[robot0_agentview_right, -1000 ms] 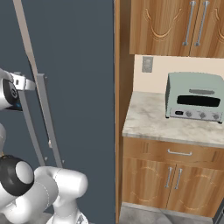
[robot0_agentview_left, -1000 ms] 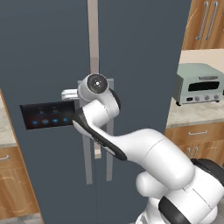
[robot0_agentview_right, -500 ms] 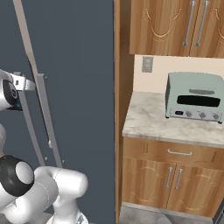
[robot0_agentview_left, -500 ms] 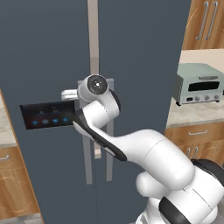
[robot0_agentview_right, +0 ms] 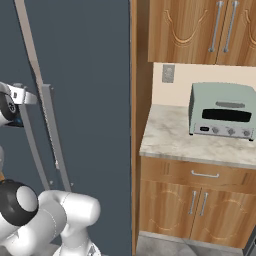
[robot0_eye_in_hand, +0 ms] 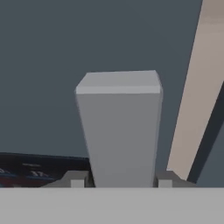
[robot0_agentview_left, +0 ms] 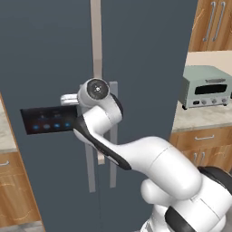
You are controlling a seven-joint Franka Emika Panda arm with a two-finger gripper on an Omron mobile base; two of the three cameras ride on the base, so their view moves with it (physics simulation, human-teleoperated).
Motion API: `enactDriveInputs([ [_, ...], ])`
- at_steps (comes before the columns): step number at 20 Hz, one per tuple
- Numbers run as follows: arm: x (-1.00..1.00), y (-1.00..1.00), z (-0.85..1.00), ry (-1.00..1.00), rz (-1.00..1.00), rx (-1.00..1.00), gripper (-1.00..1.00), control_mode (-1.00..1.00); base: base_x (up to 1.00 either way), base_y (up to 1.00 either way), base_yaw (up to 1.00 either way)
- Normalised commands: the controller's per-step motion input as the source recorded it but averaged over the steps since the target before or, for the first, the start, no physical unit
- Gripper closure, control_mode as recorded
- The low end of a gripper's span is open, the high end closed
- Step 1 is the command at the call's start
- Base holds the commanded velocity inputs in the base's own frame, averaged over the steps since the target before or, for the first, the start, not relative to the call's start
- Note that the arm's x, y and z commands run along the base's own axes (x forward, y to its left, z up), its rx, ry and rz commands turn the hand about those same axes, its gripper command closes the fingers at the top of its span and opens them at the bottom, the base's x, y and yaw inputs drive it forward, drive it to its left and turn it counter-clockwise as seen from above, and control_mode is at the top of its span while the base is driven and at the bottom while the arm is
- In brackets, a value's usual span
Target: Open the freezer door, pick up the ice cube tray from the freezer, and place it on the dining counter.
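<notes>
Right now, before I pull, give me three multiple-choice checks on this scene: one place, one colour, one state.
1. Where is the toaster oven?
A. on the counter right of the fridge
B. on the floor
C. inside the freezer

2. What colour is the freezer door?
A. white
B. slate blue
C. red

3. How is the freezer door?
A. wide open
B. removed
C. closed

Answers:
1 A, it sits on the marble top by the cabinets.
2 B, seen in both base views.
3 C, it lies flush, and the gripper straddles its handle.
</notes>
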Motion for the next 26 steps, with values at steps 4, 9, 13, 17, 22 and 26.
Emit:
enactDriveInputs([
  [4,-0.4,0.43,0.0,0.0,0.0,0.0,1.0,-1.0,0.0,0.0,0.0],
  [9,-0.54,0.43,0.0,0.0,0.0,0.0,1.0,-1.0,0.0,0.0,0.0],
  [13,-0.54,0.41,0.0,0.0,0.0,0.0,1.0,-1.0,0.0,0.0,0.0],
  [17,-0.58,0.39,0.0,0.0,0.0,0.0,1.0,-1.0,0.0,0.0,0.0],
  [22,-0.58,0.41,0.0,0.0,0.0,0.0,1.0,-1.0,0.0,0.0,0.0],
  [26,-0.5,0.44,0.0,0.0,0.0,0.0,1.0,-1.0,0.0,0.0,0.0],
])
